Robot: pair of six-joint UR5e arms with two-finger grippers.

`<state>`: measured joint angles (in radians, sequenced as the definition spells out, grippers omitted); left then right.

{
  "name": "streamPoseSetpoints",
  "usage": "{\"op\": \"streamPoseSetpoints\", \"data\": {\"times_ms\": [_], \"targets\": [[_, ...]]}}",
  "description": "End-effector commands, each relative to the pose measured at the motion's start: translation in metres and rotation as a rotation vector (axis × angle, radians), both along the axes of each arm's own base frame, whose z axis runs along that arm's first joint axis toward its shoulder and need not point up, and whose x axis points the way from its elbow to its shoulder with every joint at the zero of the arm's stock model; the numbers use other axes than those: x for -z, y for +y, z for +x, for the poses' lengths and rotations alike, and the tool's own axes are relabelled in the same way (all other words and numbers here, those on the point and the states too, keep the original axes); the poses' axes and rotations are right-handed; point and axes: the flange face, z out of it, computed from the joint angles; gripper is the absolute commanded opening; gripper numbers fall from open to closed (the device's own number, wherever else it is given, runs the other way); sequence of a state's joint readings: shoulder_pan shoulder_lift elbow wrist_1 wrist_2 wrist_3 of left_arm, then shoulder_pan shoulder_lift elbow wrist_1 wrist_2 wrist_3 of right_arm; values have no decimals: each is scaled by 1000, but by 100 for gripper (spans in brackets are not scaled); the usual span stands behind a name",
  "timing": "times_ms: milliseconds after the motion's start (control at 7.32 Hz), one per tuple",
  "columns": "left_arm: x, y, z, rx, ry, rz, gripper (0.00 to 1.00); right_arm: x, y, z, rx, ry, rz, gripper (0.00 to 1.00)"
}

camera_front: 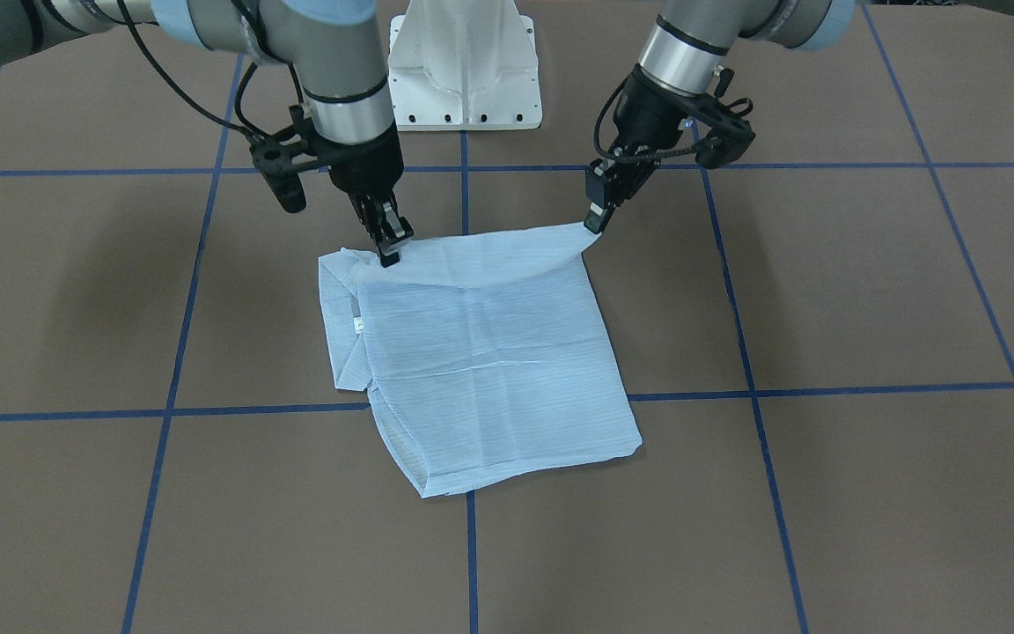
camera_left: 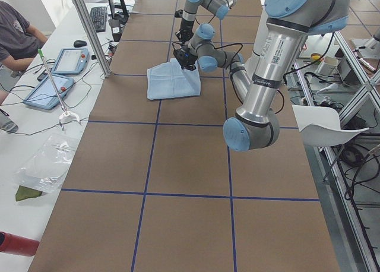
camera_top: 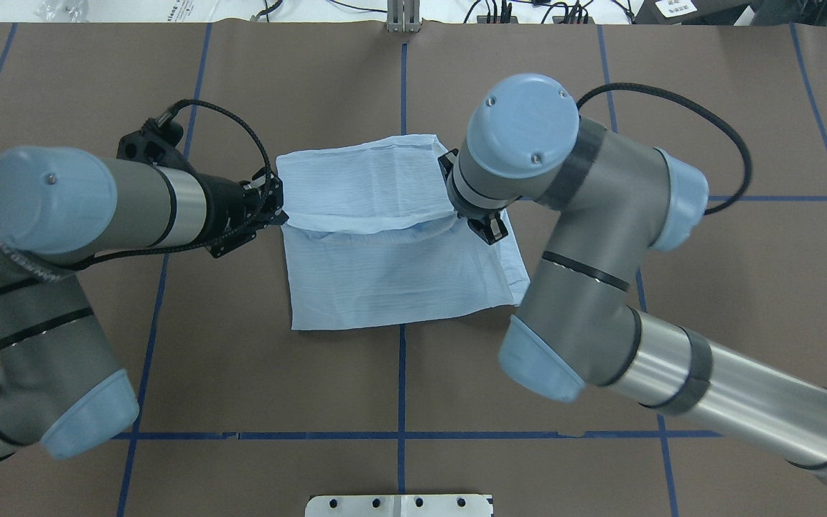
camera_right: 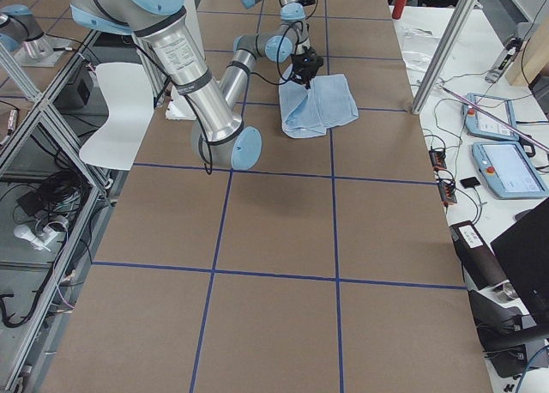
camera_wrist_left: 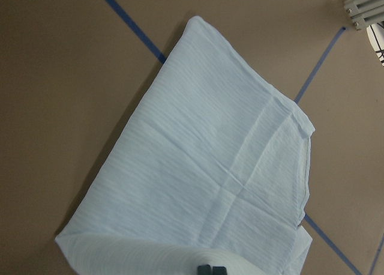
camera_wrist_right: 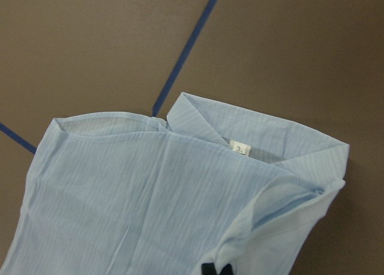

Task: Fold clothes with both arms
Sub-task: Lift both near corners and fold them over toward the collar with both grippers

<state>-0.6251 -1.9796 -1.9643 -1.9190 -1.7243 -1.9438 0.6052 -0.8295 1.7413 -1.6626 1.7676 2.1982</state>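
1. The left gripper (camera_front: 597,220), right of centre in the front-facing view, is pinched tight on the upper right corner of the shirt (camera_front: 481,352). Its wrist view shows the fingertips (camera_wrist_left: 204,268) together at the bottom edge, with cloth around them.
2. The right gripper (camera_front: 388,242), at the shirt's upper left, is clamped on the same edge, just beside the collar (camera_front: 340,308).
3. Between the two, the held edge hangs as a raised, slightly sagging band. The rest of the shirt lies flat as a folded rectangle in the middle of the table (camera_front: 824,291).
4. The step in hand looks like a half-fold, with the edge nearest the robot picked up.
5. The next move probably calls for both arms to carry that edge evenly toward the bottom of the frame. They would hold it taut, lay it on the lower hem, and only then let go.
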Motion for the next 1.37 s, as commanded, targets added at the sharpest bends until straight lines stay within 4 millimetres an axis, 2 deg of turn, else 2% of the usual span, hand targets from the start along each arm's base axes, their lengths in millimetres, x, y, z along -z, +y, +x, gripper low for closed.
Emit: {"op": "streamPoseSetpoints", "data": {"times_ms": [0, 137, 273, 410, 546, 683, 820, 956, 1093, 1229], "targets": [[-44, -67, 17, 41, -41, 43, 0, -12, -71, -34, 42, 21, 16, 0], [-51, -95, 27, 50, -73, 52, 0, -17, -100, -44, 43, 23, 15, 0], [-58, -122, 34, 60, -96, 67, 0, -22, -120, -52, 52, 11, 23, 0], [-86, -140, 39, 64, -106, 85, 0, -26, -140, -68, 69, 34, 30, 0], [-108, -154, 48, 60, -115, 104, 0, -33, -154, -73, 68, 19, 57, 0], [-118, -163, 53, 61, -124, 112, 0, -34, -168, -87, 85, 20, 82, 0], [-129, -169, 58, 54, -139, 122, 19, -33, -186, -95, 82, 18, 94, 0], [-142, -184, 53, 58, -154, 156, 60, -44, -202, -90, 114, 24, 161, 33], [-157, -192, 54, 45, -179, 190, 100, -44, -211, -87, 154, 52, 203, 99], [-157, -193, 53, 49, -166, 202, 100, -25, -221, -77, 149, 39, 220, 100]]}}
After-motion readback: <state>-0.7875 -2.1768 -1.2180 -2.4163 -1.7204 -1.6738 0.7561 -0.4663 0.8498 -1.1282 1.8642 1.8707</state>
